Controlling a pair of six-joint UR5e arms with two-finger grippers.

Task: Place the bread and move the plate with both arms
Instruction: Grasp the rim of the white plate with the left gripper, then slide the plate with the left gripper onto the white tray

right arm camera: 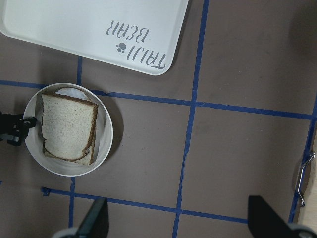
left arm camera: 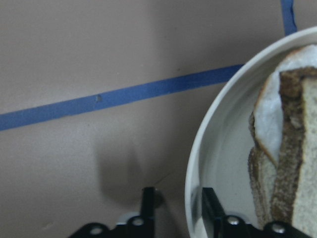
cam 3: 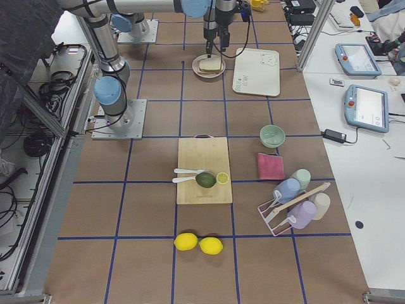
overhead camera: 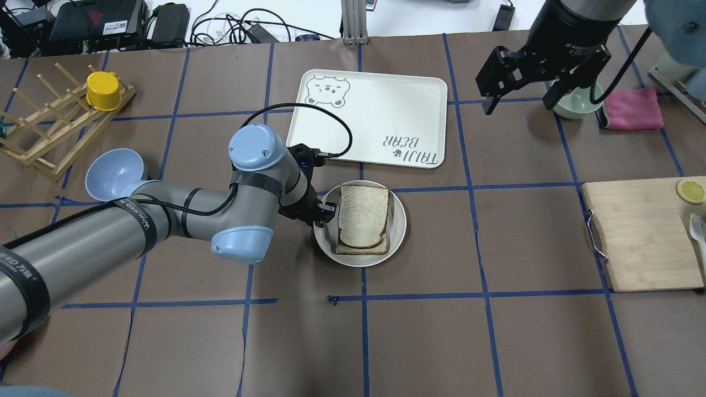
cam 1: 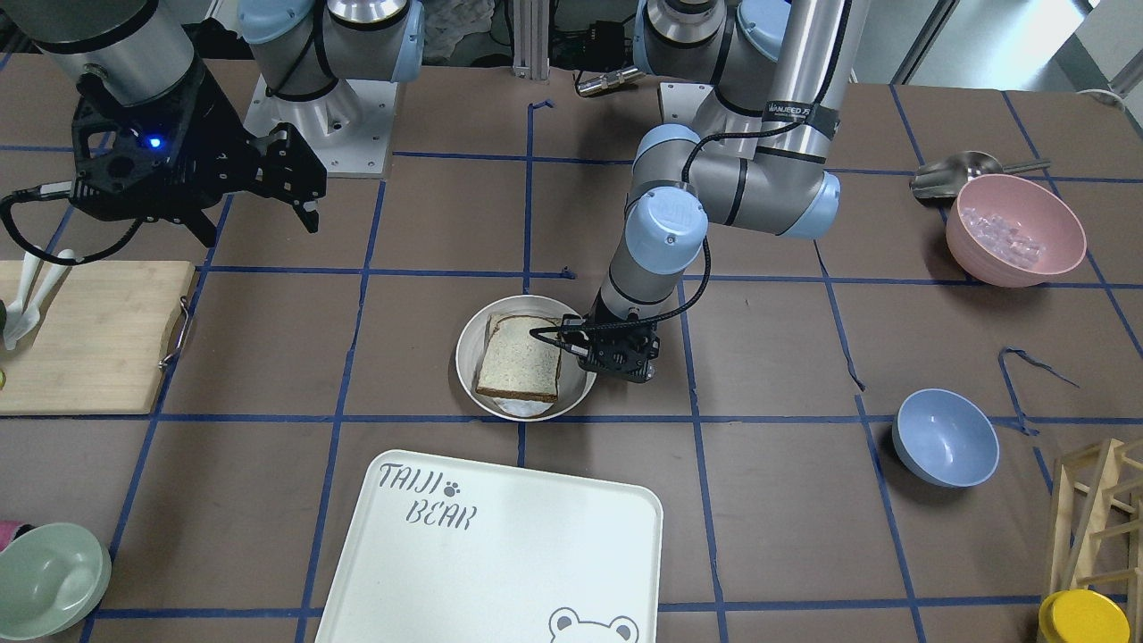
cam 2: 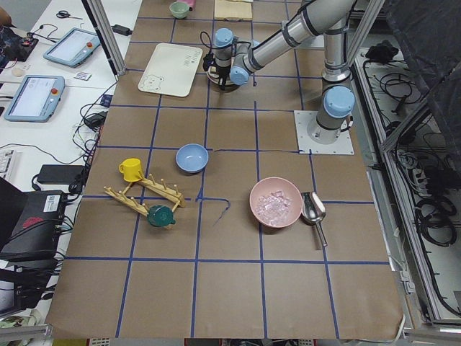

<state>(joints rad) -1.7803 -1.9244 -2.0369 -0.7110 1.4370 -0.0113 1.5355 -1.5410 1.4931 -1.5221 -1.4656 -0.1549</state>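
Fingers [left arm camera: 147, 201] of the left gripper [overhead camera: 324, 212] straddle the plate [overhead camera: 399, 234] rim, parted, not pinched yet.
Bread [overhead camera: 362, 216] lies flat on the plate, on top of another slice, so placing looks done and the carry comes next. Left arm [overhead camera: 165, 212] reaches in low, wrist turned down at the plate's edge, one finger inside, one outside. Beyond, the right gripper [overhead camera: 518, 102] hangs high, fingers spread wide and empty, presumably due at the opposite rim.
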